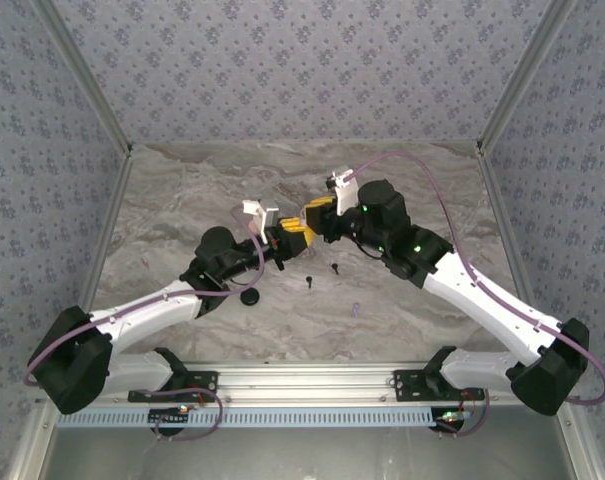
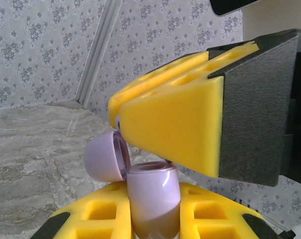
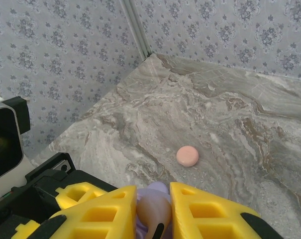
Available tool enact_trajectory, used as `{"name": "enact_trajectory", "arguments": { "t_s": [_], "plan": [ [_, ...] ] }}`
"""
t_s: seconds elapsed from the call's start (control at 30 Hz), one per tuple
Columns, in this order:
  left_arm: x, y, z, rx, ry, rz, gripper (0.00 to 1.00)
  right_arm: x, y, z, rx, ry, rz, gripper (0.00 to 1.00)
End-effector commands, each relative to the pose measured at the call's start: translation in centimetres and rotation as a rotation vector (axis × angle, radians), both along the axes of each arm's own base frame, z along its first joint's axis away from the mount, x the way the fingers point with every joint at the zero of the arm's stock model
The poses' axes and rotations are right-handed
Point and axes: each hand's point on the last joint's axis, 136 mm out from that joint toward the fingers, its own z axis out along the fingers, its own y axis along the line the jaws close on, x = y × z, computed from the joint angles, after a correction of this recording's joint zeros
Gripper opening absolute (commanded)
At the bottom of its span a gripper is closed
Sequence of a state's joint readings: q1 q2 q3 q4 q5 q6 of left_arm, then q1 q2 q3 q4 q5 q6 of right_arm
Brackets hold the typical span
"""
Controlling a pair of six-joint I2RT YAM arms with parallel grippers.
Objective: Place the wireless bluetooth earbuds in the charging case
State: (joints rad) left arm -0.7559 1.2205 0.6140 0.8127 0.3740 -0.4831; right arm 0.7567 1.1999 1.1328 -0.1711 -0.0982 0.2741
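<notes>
My left gripper [image 2: 152, 194] is shut on the lavender charging case [image 2: 151, 206], which stands upright between its yellow fingers with the lid [image 2: 103, 158] swung open to the left. My right gripper [image 3: 154, 201] hangs just above the case's mouth, part open around a pale earbud [image 3: 153, 211] with a dark mark on its stem. Under that bud a bit of the lavender case [image 3: 157, 188] shows. In the top view both grippers [image 1: 287, 238] [image 1: 320, 215] meet at mid-table. Two black earbuds [image 1: 308, 281] [image 1: 334, 267] and a lavender one [image 1: 355, 309] lie on the marble in front of them.
A pink round disc [image 3: 187, 156] lies on the marble table [image 3: 230, 114] beyond the right gripper. A black disc [image 1: 249, 297] sits next to the left arm. Patterned walls [image 1: 302, 70] close in the back and both sides.
</notes>
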Motion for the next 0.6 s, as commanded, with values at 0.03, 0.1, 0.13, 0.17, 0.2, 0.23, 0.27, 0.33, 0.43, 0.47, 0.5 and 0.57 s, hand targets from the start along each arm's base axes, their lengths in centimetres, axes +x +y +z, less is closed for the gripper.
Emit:
{"name": "enact_trajectory", "arguments": {
  "t_s": [0.03,0.1,0.13,0.17,0.2,0.23,0.27,0.33,0.43,0.47,0.5,0.57],
  "plan": [
    [-0.3,0.4,3.4,-0.088,-0.106,0.012,0.00,-1.0,0.2,-1.6,-0.032,0.097,0.040,0.24],
    [-0.3,0.3,3.4,-0.090,-0.106,0.008,0.00,-0.9,0.2,-1.8,-0.032,0.106,0.040,0.24],
    [-0.3,0.3,3.4,-0.088,-0.108,0.008,0.00,-0.9,0.2,-1.8,-0.032,0.108,0.041,0.24],
    [-0.3,0.3,3.4,-0.089,-0.106,0.008,0.00,-0.9,0.3,-1.8,-0.030,0.111,0.042,0.24],
    [-0.3,0.3,3.4,-0.088,-0.105,0.007,0.00,-0.9,0.3,-2.0,-0.032,0.113,0.042,0.24],
    [-0.3,0.3,3.4,-0.089,-0.105,0.008,0.00,-0.9,0.3,-2.0,-0.032,0.114,0.041,0.24],
    [-0.3,0.3,3.3,-0.088,-0.105,0.007,0.00,-0.8,0.3,-2.0,-0.031,0.114,0.039,0.24],
    [-0.3,0.3,3.3,-0.088,-0.105,0.007,0.00,-0.7,0.3,-2.0,-0.031,0.111,0.037,0.24],
    [-0.2,0.2,3.2,-0.086,-0.101,0.007,0.00,-0.5,0.2,-1.3,-0.019,0.083,0.028,0.24],
    [-0.3,0.2,3.1,-0.086,-0.098,0.006,0.00,-0.4,0.1,-1.0,-0.016,0.068,0.025,0.24],
    [-0.3,0.2,3.2,-0.088,-0.099,0.005,0.00,-0.3,0.1,-0.6,-0.013,0.055,0.022,0.24],
    [-0.3,0.2,3.3,-0.093,-0.094,0.004,0.00,-0.2,0.1,-0.1,-0.007,0.031,0.020,0.24]
  ]
}}
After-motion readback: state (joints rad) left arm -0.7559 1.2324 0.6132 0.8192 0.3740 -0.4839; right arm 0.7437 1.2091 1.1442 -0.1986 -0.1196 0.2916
